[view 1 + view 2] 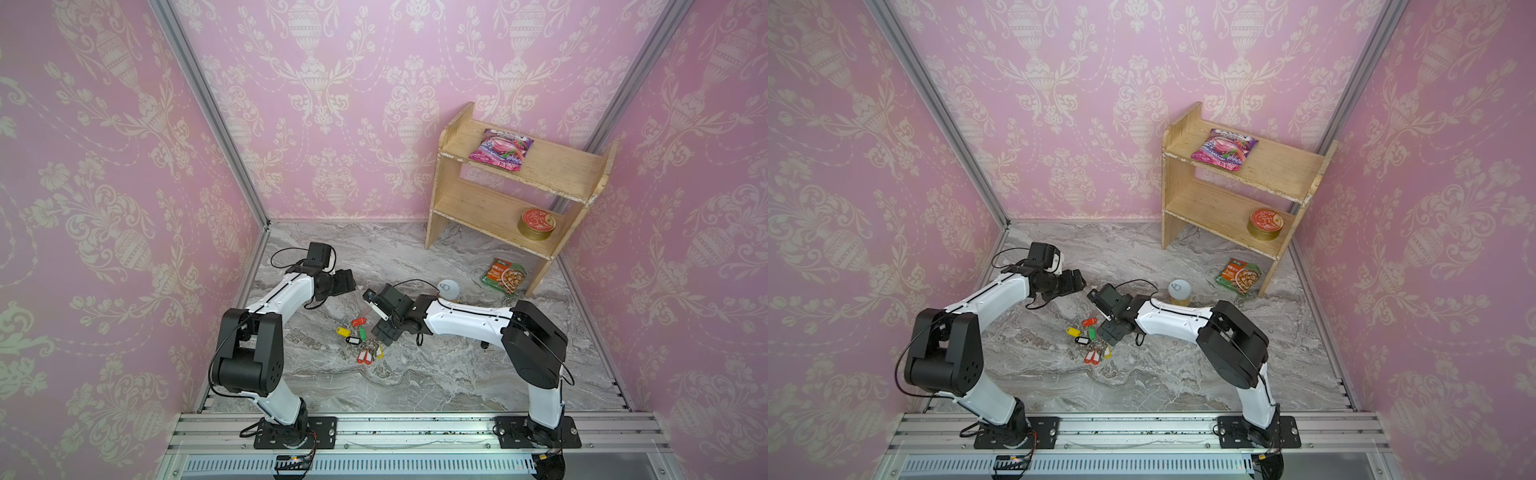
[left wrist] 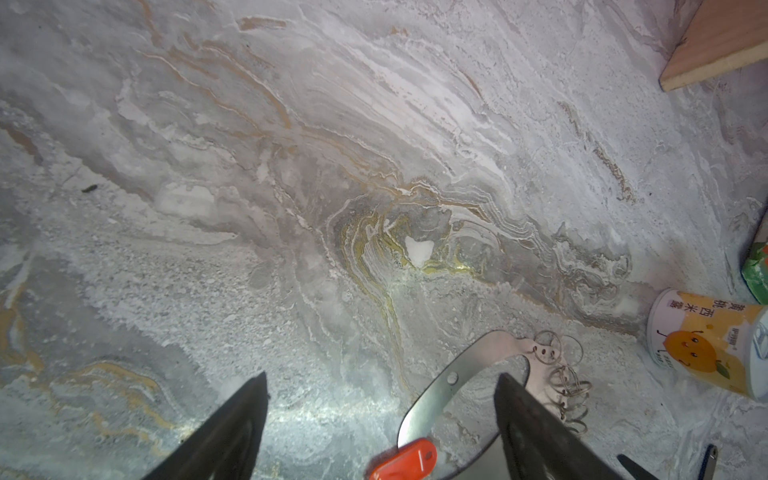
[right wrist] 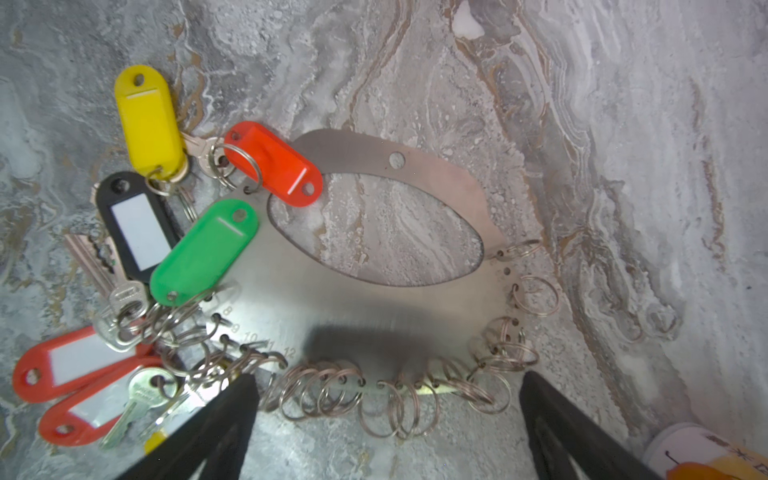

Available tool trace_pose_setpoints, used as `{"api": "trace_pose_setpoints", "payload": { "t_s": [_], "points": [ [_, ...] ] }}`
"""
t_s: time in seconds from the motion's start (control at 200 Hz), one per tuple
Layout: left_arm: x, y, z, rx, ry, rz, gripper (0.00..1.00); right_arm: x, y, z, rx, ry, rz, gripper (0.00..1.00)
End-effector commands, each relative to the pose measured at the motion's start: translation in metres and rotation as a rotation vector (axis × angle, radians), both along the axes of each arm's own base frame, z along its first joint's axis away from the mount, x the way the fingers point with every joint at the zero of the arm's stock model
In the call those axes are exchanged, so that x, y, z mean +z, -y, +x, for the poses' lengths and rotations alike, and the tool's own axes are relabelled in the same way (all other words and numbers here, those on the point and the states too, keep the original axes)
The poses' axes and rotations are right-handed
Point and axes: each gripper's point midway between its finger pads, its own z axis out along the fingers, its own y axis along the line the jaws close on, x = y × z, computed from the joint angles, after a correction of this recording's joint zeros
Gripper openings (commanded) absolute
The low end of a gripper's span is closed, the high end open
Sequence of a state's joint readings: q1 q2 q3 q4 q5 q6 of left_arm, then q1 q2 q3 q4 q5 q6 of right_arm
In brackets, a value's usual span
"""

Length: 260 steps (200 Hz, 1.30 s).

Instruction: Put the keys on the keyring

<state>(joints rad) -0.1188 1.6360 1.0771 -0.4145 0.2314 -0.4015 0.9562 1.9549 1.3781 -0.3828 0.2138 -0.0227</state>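
Stamped numerals 8 to 12 on keyring (image 3: pixel 353 307)

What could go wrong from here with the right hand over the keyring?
1. The open right hand hangs over crowded split rings on the keyring; closing could snag several.
2. Its forearm looks close to the cup; a swing could tip it.

**Desk:** The keyring (image 3: pixel 291 299)?

**Photographer:** Flat on the marbled surface (image 3: pixel 623 124). It is a silvery plate with an oval cut-out. Split rings (image 3: pixel 332 390) line its edge, and yellow, red, green and black tags (image 3: pixel 203 253) bunch at one end.

**Desk:** The black key (image 1: pixel 484 345)?

**Photographer:** A small dark oblong in a top view, lying well apart, right of the plate.
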Motion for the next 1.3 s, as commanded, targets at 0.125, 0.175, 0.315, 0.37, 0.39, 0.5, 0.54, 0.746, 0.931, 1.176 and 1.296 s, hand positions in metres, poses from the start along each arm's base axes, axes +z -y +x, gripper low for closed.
{"api": "trace_pose_setpoints", "payload": {
  "t_s": [0.125,0.175,0.315,0.37,0.39,0.5,0.54,0.746,0.931,1.176,1.296],
  "points": [
    [0.006,0.0,-0.002,-0.006,0.015,-0.019,0.88,-0.015,0.006,0.0,-0.037,-0.03,-0.054,1.0],
    [0.006,0.0,-0.002,-0.006,0.014,-0.019,0.88,-0.016,0.006,-0.001,-0.036,-0.037,-0.052,1.0],
    [0.007,-0.001,-0.002,-0.003,0.016,-0.019,0.88,-0.016,0.012,0.001,-0.056,-0.022,-0.076,1.0],
    [0.008,-0.001,-0.002,-0.003,0.02,-0.02,0.88,-0.014,0.017,0.002,-0.065,-0.007,-0.094,1.0],
    [0.008,-0.001,-0.002,-0.002,0.02,-0.02,0.88,-0.014,0.019,0.002,-0.066,-0.004,-0.099,1.0],
    [0.008,0.0,-0.002,-0.003,0.023,-0.022,0.88,-0.009,0.027,0.004,-0.077,0.017,-0.115,1.0],
    [0.009,-0.001,-0.002,-0.002,0.024,-0.022,0.88,-0.007,0.03,0.005,-0.083,0.022,-0.119,1.0],
    [0.011,-0.002,-0.001,0.001,0.033,-0.02,0.88,0.004,0.027,0.003,-0.075,0.017,-0.067,1.0],
    [0.012,-0.001,-0.002,0.0,0.036,-0.022,0.88,0.009,0.013,-0.014,0.002,0.008,-0.03,1.0],
    [0.013,-0.001,-0.002,-0.001,0.039,-0.024,0.89,-0.002,0.011,-0.029,0.041,-0.01,-0.053,1.0],
    [0.014,-0.001,-0.001,0.0,0.041,-0.024,0.89,-0.007,0.011,-0.03,0.048,-0.006,-0.07,1.0]
  ]
}}
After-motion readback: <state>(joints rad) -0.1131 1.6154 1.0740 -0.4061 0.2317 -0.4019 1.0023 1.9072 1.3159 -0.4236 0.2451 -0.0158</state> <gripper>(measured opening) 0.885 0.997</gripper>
